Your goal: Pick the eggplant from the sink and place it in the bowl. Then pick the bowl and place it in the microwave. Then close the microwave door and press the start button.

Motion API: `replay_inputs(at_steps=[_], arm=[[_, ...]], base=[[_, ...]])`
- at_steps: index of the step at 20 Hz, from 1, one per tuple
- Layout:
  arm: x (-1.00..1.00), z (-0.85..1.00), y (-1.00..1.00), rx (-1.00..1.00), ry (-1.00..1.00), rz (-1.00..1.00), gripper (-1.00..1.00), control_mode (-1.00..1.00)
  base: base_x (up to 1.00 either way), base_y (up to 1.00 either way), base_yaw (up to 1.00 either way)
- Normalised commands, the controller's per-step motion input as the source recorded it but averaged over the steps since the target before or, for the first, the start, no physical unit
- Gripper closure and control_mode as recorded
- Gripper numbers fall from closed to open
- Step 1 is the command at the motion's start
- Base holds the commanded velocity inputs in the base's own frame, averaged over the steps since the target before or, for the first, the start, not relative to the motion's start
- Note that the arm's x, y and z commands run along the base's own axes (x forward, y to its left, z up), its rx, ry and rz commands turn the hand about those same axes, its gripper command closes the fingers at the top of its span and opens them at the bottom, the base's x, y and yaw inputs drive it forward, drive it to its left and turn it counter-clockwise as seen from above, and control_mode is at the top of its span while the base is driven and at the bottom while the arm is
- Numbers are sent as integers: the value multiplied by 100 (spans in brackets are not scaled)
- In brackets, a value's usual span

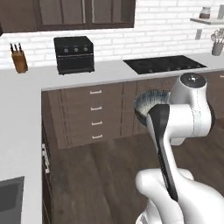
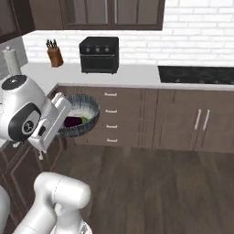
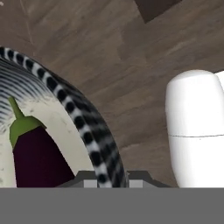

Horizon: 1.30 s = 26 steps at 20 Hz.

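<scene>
With the eggplant [image 3: 37,153] aboard and your pincer [image 3: 107,181] clamped on the bowl [image 2: 84,114] rim, you now need the microwave.

In the right base view, the eggplant [image 2: 73,121] lies in the bowl [image 2: 87,119], at eight o'clock below the toaster oven [image 2: 99,55]; knife block [image 2: 55,54] at its nine o'clock on the counter [image 2: 132,75].

eggplant [image 3: 37,153] lies inside the bowl [image 3: 83,120], claw clamped on its rim.
</scene>
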Motion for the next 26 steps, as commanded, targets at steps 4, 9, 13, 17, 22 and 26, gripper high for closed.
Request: replay_inputs(at_steps=[4,9,13,17,22,26], arm=[[0,0,0,0,0,0,100,100],[0,0,0,0,0,0,100,100],[0,0,0,0,0,0,100,100],[0,0,0,0,0,0,100,100],[0,0,0,0,0,0,100,100],[0,0,0,0,0,0,100,100]], base=[[1,-31,-74],[6,-49,-69],[5,-44,-69],[5,-42,-68],[2,-43,-69],[0,-43,-71]])
